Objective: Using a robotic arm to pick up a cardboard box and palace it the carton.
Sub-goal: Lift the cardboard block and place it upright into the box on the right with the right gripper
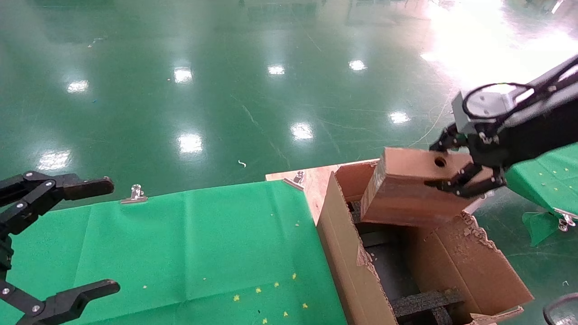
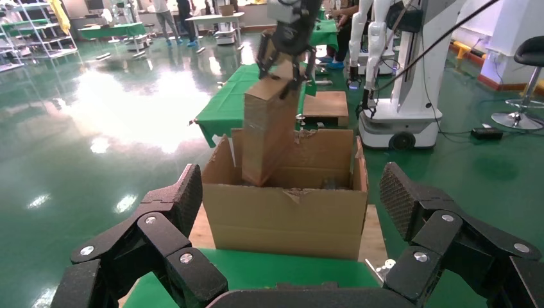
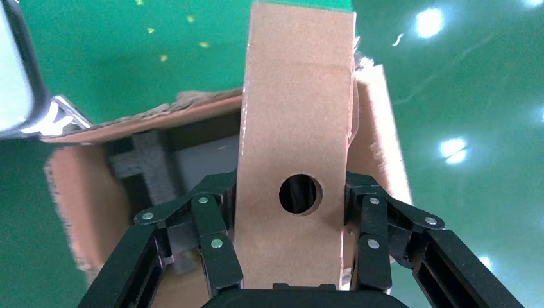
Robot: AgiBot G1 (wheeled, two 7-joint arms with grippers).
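Observation:
My right gripper (image 1: 445, 166) is shut on the small brown cardboard box (image 1: 406, 189), gripping it on both sides near its round hole. It holds the box tilted over the big torn carton (image 1: 343, 253), with the box's lower end inside the opening. Black foam inserts (image 1: 424, 302) lie in the carton. In the right wrist view the gripper (image 3: 292, 196) clamps the box (image 3: 295, 109) above the carton (image 3: 378, 135). In the left wrist view the box (image 2: 266, 128) hangs from the right gripper (image 2: 285, 61) into the carton (image 2: 289, 218). My left gripper (image 1: 97, 237) is open and empty, parked at the far left.
The carton stands on a wooden board (image 1: 311, 180) beside the green-clothed table (image 1: 180, 253), which has metal clips (image 1: 134, 194) on its edge. Another green table (image 1: 551, 180) is at the right. Another robot's base (image 2: 410, 102) and a stool (image 2: 529, 58) stand beyond the carton.

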